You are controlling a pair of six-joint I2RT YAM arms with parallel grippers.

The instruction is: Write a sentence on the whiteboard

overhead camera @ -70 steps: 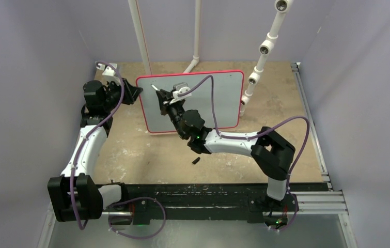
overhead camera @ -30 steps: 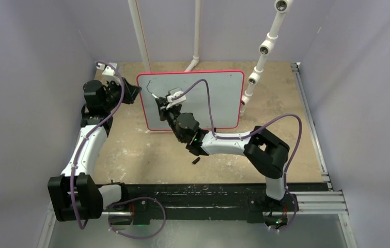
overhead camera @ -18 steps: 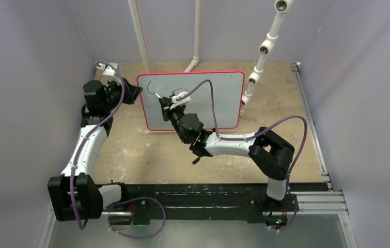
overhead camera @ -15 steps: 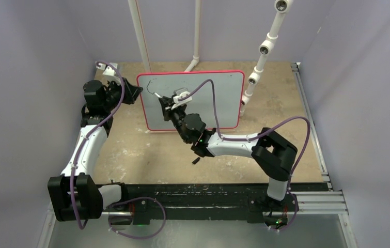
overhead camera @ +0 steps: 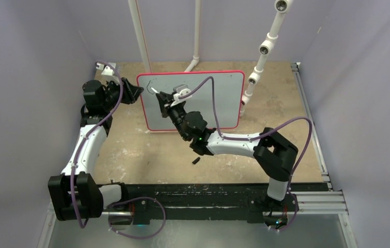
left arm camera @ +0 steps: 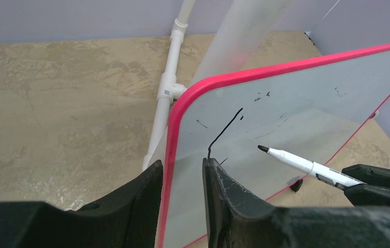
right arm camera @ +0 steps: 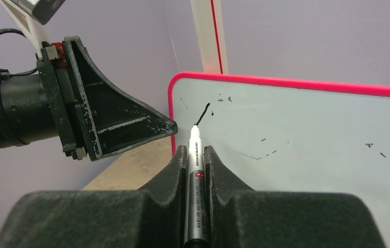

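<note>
The whiteboard stands tilted on the table, white with a red-pink rim. My left gripper is part open around its left edge, one finger on each side of the rim. My right gripper is shut on a white-and-silver marker pointing at the board's upper left. The marker's black tip is close to the lower end of a short black stroke and seems just off the surface in the left wrist view. No words of the sentence show, only that stroke and faint old smudges.
White PVC pipes rise behind the board and at its right edge. A small black piece lies on the tan table below my right forearm. A metal rail runs along the right side. Purple walls enclose the space.
A short black stroke has appeared at the board's upper left. My right gripper carried the marker down the board, then back up to the upper left. My left arm has not moved.
</note>
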